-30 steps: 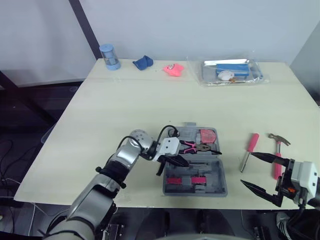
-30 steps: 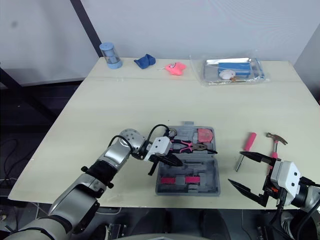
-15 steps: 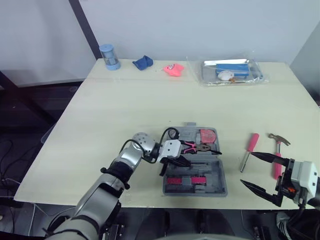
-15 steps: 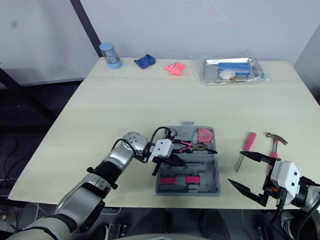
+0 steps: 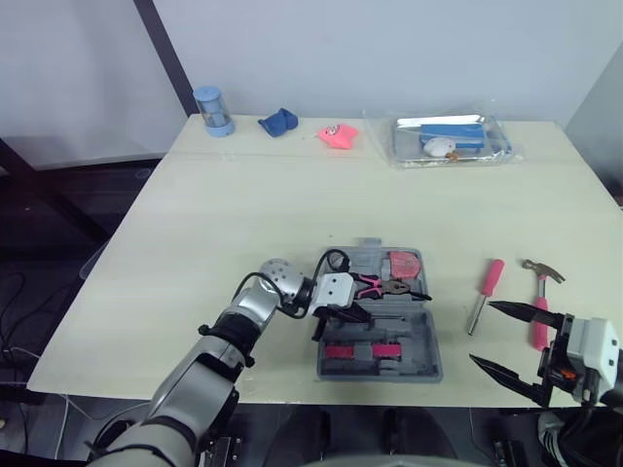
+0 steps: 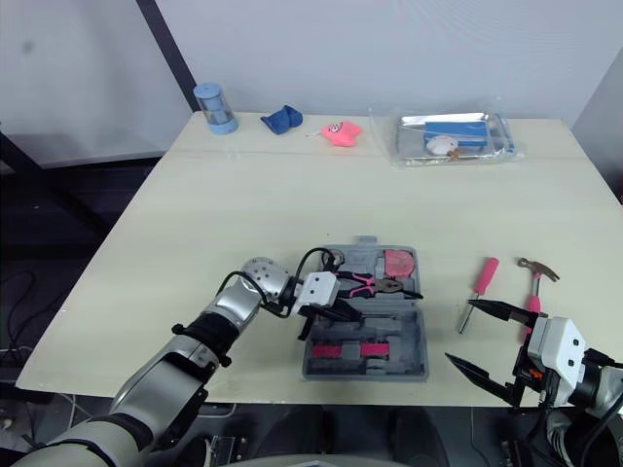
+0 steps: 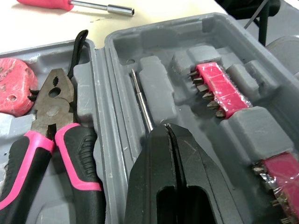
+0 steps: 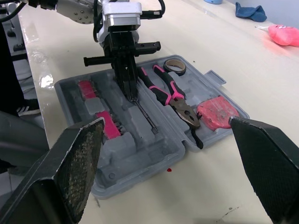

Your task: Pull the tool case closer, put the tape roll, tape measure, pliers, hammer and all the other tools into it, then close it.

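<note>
Inside tool case [image 5: 421,342], left jaws together

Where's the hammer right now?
Head views: the hammer lies on the table at the robot's right, just right of the pink screwdriver, outside the tool case.

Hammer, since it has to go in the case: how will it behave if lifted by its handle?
Likely head-heavy: the hammer has a metal head on a slim pink handle, so a grip far from the head may let it swing. Its claw head probably stops it rolling.
</note>
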You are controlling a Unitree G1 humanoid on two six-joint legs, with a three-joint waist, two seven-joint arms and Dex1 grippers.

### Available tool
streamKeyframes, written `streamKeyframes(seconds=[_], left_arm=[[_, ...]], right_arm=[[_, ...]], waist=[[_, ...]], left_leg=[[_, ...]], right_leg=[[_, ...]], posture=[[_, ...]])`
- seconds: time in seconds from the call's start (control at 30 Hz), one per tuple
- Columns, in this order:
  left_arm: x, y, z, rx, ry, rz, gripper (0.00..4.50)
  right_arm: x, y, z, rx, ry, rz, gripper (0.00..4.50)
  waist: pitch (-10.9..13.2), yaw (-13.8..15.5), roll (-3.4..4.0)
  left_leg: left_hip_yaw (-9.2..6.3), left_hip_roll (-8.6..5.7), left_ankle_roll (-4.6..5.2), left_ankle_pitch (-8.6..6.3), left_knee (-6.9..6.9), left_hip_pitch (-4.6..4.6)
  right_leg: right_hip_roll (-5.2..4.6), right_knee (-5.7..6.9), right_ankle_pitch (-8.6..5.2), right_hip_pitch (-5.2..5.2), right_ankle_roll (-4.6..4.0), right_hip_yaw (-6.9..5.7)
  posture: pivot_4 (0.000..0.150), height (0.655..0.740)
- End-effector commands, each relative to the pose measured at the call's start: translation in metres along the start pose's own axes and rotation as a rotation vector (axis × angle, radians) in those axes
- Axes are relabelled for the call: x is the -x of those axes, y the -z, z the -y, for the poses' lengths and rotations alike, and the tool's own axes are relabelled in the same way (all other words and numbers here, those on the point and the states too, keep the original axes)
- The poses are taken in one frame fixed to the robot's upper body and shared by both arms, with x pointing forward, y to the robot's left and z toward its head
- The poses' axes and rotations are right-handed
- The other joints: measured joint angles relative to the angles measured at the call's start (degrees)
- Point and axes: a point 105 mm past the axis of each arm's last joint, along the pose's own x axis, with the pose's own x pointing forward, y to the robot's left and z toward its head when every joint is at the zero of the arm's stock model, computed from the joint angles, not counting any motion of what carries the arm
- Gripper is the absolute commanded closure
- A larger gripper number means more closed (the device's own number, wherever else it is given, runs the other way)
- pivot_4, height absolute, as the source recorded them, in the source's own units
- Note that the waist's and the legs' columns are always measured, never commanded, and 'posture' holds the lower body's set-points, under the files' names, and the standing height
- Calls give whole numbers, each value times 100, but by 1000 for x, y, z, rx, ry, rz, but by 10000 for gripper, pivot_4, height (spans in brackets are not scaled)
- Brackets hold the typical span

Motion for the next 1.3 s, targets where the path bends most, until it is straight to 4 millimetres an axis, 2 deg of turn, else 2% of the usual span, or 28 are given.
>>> streamKeyframes(seconds=[0.03, 0.23, 0.37, 0.53, 0.63, 0.73, 0.87, 1.03, 1.13, 1.23, 1.3], left_arm=[[1, 9, 2, 26, -8, -37, 44445], [2, 22, 8, 94, 9, -91, 44445], [2, 21, 8, 101, 1, -81, 44445], [7, -7, -6, 118, -80, 92, 44445], [18, -24, -10, 115, -122, 186, 44445], [36, -44, -16, 113, -200, 296, 44445], [70, -49, -22, 165, -356, 337, 44445], [117, -41, -17, 269, -563, 337, 44445], [148, -17, 2, 354, -690, 280, 44445], [175, 14, 28, 446, -813, 200, 37751], [192, 34, 53, 505, -873, 147, 28094]], right_arm=[[2, -8, 2, 36, 2, 16, 0], [2, -8, 2, 37, -1, 17, 0], [2, -8, 1, 36, -2, 17, 0], [2, -8, 4, 25, 13, 31, 0], [5, -7, 8, 12, 39, 41, 0], [10, -4, 14, -8, 88, 52, 0], [22, 6, 19, -56, 166, 51, 0], [46, 25, 28, -112, 317, 25, 0], [67, 43, 35, -154, 459, -7, 0], [89, 63, 37, -202, 600, -56, 0], [107, 75, 36, -232, 695, -97, 0]], waist=[[-1, 3, 0], [-1, -1, 0], [-3, -3, 1], [-2, -10, 0], [-2, -6, 0], [-1, 5, -1], [-2, -5, 1], [-1, -7, 5], [-1, -1, 5], [-2, -34, 10], [0, -31, 13]], left_leg=[[0, 0, 0, 0, 0, 1], [-2, 2, 1, -1, 0, 40], [-4, 5, 2, -1, -1, 50], [-5, 10, 2, -1, 0, 47], [-8, 13, 2, -1, 0, 43], [-8, 16, 1, -1, 0, 40], [-11, 19, 1, -1, -1, 41], [-10, 24, 1, -1, -8, 43], [-9, 21, 1, -1, -8, 43], [-7, 24, -1, -1, -25, 46], [-7, 27, -2, -1, -33, 41]], right_leg=[[0, 0, 0, 1, 0, 0], [0, -2, 0, 39, 0, -1], [0, -2, 0, 50, 0, -2], [0, -2, 0, 49, 0, -3], [0, -3, 0, 46, 0, -5], [-2, -6, 0, 46, 0, -6], [-7, -7, 0, 47, 0, -7], [-9, -9, -1, 46, -1, -4], [-15, -9, -1, 46, -1, -2], [-19, -16, -2, 41, -4, 14], [-39, -16, -6, 29, -10, 15]], posture=[[1500, 7400], [1500, 7400], [1500, 7400], [1500, 7400], [1500, 7400], [1500, 7400], [1500, 7400], [1500, 7400], [1500, 7400], [1500, 7400], [1500, 7400]])
